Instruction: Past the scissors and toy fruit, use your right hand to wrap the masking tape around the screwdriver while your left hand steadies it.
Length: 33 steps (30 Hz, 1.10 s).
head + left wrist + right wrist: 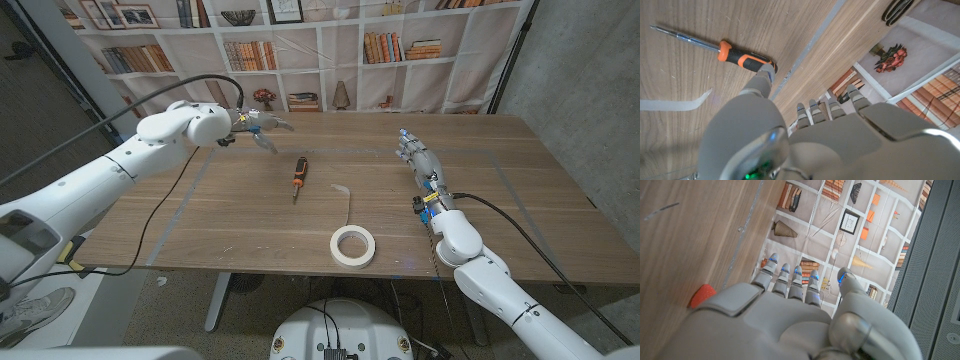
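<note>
Tape (353,245) roll sits at the counter's (250,225) near edge, light but sticky, so pinch its rim. Screwdriver (299,173) lies mid-counter, stiff, rolls easily; steady its rubbery handle. Left hand (262,129) and right hand (417,157) both released, empty.

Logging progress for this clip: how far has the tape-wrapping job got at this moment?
Barely started. Done: a strip of tape trails loose from the masking tape roll, which lies near the table's front edge. In hand: nothing; the left hand hovers near the screwdriver without touching it, and the right hand is open and empty. Left: steadying the bare screwdriver, picking up the tape, wrapping.
</note>
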### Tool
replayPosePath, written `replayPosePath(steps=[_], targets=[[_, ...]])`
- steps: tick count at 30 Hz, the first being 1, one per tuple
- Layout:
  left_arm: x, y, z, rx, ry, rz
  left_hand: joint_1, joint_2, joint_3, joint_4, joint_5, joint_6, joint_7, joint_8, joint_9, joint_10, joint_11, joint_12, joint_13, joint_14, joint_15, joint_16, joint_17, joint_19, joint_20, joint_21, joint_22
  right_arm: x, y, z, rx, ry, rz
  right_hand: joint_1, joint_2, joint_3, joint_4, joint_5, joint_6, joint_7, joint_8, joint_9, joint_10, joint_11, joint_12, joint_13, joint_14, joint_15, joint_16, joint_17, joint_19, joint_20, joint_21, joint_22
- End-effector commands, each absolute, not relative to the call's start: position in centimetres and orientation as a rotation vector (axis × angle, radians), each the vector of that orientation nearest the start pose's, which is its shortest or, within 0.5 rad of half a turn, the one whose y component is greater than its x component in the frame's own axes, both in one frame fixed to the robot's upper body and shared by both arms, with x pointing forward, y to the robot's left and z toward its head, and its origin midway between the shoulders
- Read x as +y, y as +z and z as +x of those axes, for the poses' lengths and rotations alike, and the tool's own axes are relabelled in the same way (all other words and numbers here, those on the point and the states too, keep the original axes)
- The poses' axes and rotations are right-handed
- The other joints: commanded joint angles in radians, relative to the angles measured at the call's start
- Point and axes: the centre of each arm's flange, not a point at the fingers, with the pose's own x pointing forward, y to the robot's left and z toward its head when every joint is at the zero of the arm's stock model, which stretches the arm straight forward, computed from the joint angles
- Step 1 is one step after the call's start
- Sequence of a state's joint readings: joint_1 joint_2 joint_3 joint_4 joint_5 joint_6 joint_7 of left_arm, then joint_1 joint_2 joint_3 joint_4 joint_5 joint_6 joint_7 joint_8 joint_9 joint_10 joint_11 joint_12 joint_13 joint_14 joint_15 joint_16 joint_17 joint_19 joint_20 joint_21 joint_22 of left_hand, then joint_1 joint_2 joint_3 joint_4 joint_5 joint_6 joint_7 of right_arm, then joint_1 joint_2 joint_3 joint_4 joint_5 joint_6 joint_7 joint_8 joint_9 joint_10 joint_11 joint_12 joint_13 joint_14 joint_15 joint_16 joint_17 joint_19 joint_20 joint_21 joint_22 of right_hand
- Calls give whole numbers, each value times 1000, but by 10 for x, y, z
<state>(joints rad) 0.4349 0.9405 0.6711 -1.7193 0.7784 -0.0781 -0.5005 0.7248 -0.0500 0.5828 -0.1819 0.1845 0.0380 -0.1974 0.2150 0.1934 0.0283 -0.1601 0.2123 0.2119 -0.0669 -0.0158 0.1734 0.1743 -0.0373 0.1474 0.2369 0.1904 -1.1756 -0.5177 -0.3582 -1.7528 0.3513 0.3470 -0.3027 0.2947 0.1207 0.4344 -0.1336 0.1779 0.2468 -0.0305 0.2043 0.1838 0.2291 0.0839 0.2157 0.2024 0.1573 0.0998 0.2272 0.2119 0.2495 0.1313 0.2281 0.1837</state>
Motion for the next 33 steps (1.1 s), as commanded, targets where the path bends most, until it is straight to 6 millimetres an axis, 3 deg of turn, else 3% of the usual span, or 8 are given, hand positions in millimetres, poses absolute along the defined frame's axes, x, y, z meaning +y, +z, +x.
replayPosePath(steps=[1,6,10,13,15,21,28,33], targets=[[219,121,595,-428,-168,2293,56,-40,-45,15,12,-147,-17,-15,17,-98,10,-20,8,-81,8,1,3,-52,26,-23,5,-220,-65,542,-742,104,-43,-7,0,0,2,-1,8,6,1,2,11,-1,5,3,8,-2,4,4,2,4,-1,5],[210,122,608,-422,-249,2297,63,-53,-69,21,17,-137,-18,10,28,-122,6,-18,11,-115,0,0,2,-81,10,-32,6,-220,-64,542,-733,95,-44,-10,0,-2,3,-1,12,8,2,2,12,1,4,3,8,-1,4,5,1,4,-1,5],[204,122,618,-441,-287,2311,75,-46,-77,24,17,-150,-9,21,41,-119,-8,-9,13,-119,-8,4,1,-77,-37,-27,5,-221,-63,538,-731,82,-56,-11,0,-3,4,-1,15,9,2,2,12,0,4,3,8,-1,5,5,2,4,-1,5],[199,121,625,-448,-316,2334,93,-40,-88,24,17,-136,15,50,60,-92,-14,7,16,-101,-18,10,-1,-38,-70,-13,3,-222,-62,535,-731,68,-62,-13,0,-4,5,-1,20,12,3,2,16,3,5,4,8,-2,5,6,1,5,-1,5],[196,120,628,-456,-329,2346,104,-42,-96,23,19,-116,16,70,70,-70,-16,17,18,-87,-23,13,-1,-16,-85,-7,1,-222,-61,533,-728,57,-65,-14,0,-5,6,-1,22,12,4,2,16,4,5,4,8,-1,5,6,1,4,-1,5],[191,118,640,-515,-347,2359,127,-43,-108,20,23,-89,12,98,82,-38,-24,29,19,-61,-32,16,-2,16,-85,0,-1,-219,-61,530,-724,42,-67,-17,0,-7,7,-1,30,16,6,2,17,3,5,4,8,-1,5,7,2,4,-1,5],[186,108,650,-562,-388,2390,174,-45,-129,19,33,-92,36,117,85,-16,-12,34,20,2,-48,25,-3,86,-75,18,-2,-216,-60,532,-727,32,-68,-20,0,-9,9,-1,36,17,7,3,18,5,4,4,8,0,6,8,2,4,-2,5],[185,101,655,-594,-421,2398,203,-49,-151,21,38,-59,23,144,85,19,-15,43,21,55,-54,30,-2,133,-58,29,-1,-215,-60,533,-727,28,-64,-23,-1,-10,10,-2,38,18,6,3,18,6,4,4,8,1,6,9,1,4,-2,5]])
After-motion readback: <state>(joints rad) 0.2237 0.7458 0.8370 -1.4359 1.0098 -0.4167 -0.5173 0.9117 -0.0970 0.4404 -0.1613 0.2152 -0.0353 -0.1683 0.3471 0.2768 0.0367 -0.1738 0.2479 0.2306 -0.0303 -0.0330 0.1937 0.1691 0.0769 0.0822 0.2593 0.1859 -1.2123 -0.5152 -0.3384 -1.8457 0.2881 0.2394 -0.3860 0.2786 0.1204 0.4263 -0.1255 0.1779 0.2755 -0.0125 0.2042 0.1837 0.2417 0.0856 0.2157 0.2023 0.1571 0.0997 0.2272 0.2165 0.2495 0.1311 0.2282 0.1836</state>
